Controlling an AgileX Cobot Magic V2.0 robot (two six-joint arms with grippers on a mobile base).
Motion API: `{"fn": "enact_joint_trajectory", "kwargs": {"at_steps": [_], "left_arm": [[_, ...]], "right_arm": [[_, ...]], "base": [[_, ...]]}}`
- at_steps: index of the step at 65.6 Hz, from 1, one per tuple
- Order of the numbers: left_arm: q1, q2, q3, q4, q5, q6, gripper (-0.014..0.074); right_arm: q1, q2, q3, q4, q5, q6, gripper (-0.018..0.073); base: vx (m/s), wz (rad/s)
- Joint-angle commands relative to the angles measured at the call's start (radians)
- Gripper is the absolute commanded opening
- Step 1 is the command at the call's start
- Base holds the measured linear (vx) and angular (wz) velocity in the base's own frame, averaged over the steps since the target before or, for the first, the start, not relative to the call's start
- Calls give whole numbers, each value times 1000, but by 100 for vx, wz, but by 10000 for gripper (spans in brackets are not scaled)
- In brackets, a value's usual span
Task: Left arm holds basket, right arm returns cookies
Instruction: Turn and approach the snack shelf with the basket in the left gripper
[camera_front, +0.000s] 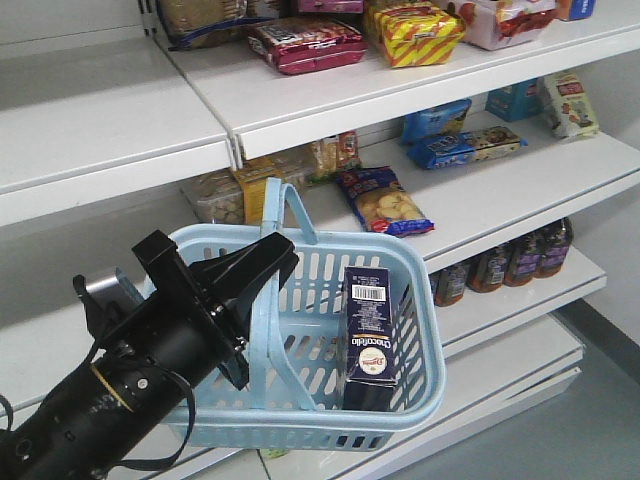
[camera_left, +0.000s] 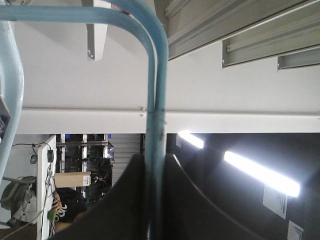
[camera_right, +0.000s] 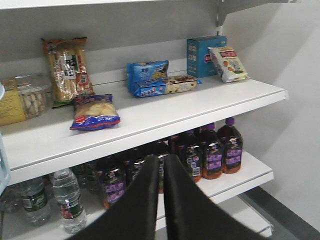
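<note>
1. The Chocofello carton (camera_front: 371, 338) stands on end inside the light blue basket (camera_front: 425, 395), close to the wall at 3 o'clock. Its barcode end faces up, roughly level with the rim.
2. I judge it light and stiff, but it is thin card that would dent under a hard squeeze, and the glossy print is probably slick. I would pinch its two broad faces near the top end, the part easiest to reach.
3. My left gripper (camera_front: 272, 262) is clamped on the basket's hoop handle (camera_left: 155, 100), which runs between the fingers.
4. My right gripper (camera_right: 161, 167) has its fingers almost together and nothing in them. It faces the shelf (camera_right: 165, 117), with a blue snack bag (camera_right: 95, 112) at 10 o'clock and dark bottles (camera_right: 212, 150) at 2 o'clock.
</note>
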Motion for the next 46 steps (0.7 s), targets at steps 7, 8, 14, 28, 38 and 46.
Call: {"fn": "enact_joint_trajectory", "kwargs": {"at_steps": [7,8,14,28,38,46], "left_arm": [[-6,-30,-31,3,-132,-1,-3],[-6,-30,-31,3,-132,-1,-3],[-6,-30,-31,3,-132,-1,-3],[-6,-30,-31,3,-132,-1,-3],[-6,-30,-31,3,-132,-1,-3],[-6,-30,-31,3,-132,-1,-3]], "right_arm": [[1,-13,17,-6,-71,-5,-6],[1,-13,17,-6,-71,-5,-6],[1,-13,17,-6,-71,-5,-6],[1,-13,17,-6,-71,-5,-6],[1,-13,17,-6,-71,-5,-6],[1,-13,17,-6,-71,-5,-6]], "base": [[-1,35],[0,36],[0,36],[2,35],[5,30],[7,26]]}}
